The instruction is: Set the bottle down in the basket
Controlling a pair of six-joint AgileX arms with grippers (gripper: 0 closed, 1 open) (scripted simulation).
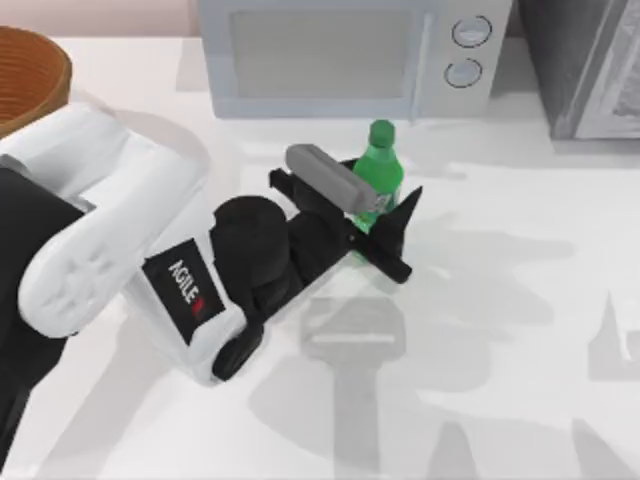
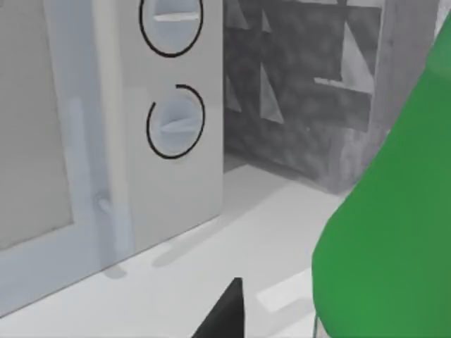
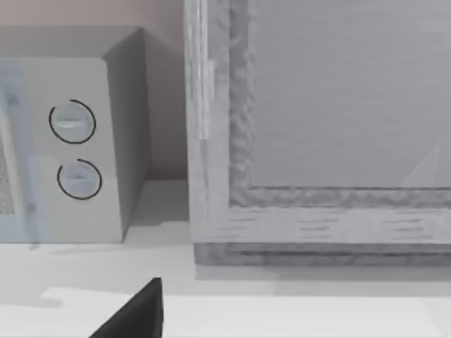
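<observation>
The green bottle (image 1: 380, 165) stands upright on the white table, in front of the microwave's right end. My left gripper (image 1: 383, 188) is open and reaches in from the left, with one finger on each side of the bottle's body. In the left wrist view the bottle (image 2: 394, 232) looms very close, with a gap between it and the one dark fingertip (image 2: 227, 310) that shows. The woven basket (image 1: 25, 75) sits at the table's far left corner, partly cut off by the frame. My right gripper (image 3: 134, 313) stays parked, facing the back of the table.
A white microwave (image 1: 350, 55) stands along the back edge just behind the bottle. A grey cabinet (image 1: 585, 65) is at the back right. My left arm's white body (image 1: 100, 240) lies between the bottle and the basket.
</observation>
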